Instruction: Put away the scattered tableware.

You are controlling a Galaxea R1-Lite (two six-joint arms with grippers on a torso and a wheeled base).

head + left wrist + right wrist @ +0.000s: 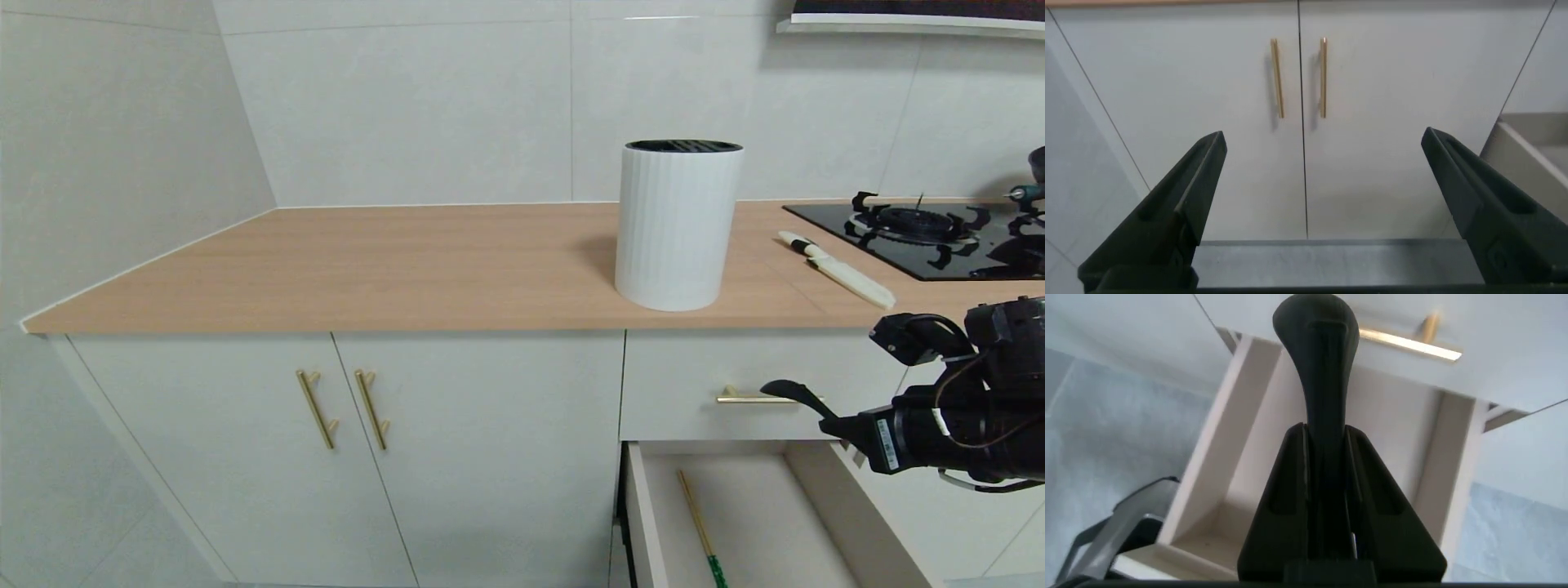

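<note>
My right end effector (785,389) has its fingers closed around a black object. It sits in front of a closed drawer's gold handle (747,398) and above an open drawer (639,506). Chopsticks (700,531) with a green end lie inside the open drawer. On the wooden worktop (367,269), a cream knife (837,268) lies between a white ribbed holder (678,229) and a black stove (922,233). My left end effector (1323,204) has its fingers spread wide apart, facing two cupboard doors (1388,163).

Pale tiled walls (408,98) back a wooden surface (367,261); white cabinet doors (220,457) carry brass handles (317,408); a black hob (914,249) sits inset.
</note>
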